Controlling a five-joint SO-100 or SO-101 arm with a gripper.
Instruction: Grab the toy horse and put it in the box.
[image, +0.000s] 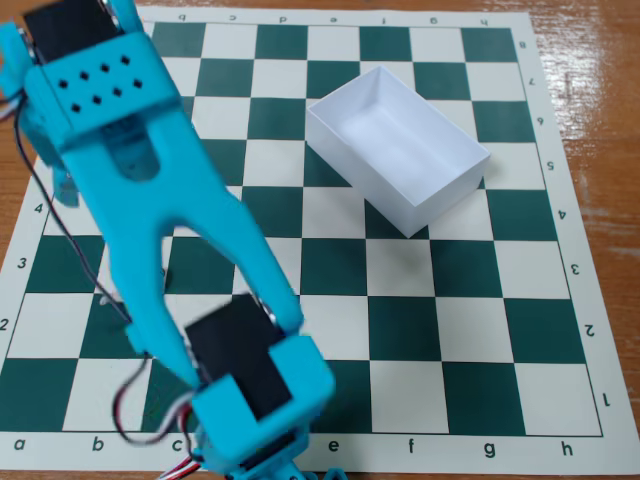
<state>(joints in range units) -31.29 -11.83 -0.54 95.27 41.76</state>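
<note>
The arm (170, 230) rears up over the board's (420, 330) eight o'clock side, hiding the horse (probably underneath); the jaws' state cannot be told. The box (395, 150) sits empty at one o'clock.

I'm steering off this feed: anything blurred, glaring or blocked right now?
Fixed view: the arm is close to the lens and motion-blurred, blocking the board's left side; the horse and claw can't be made out. The box and board are sharp, evenly lit; mild sheen on the wooden table.
</note>
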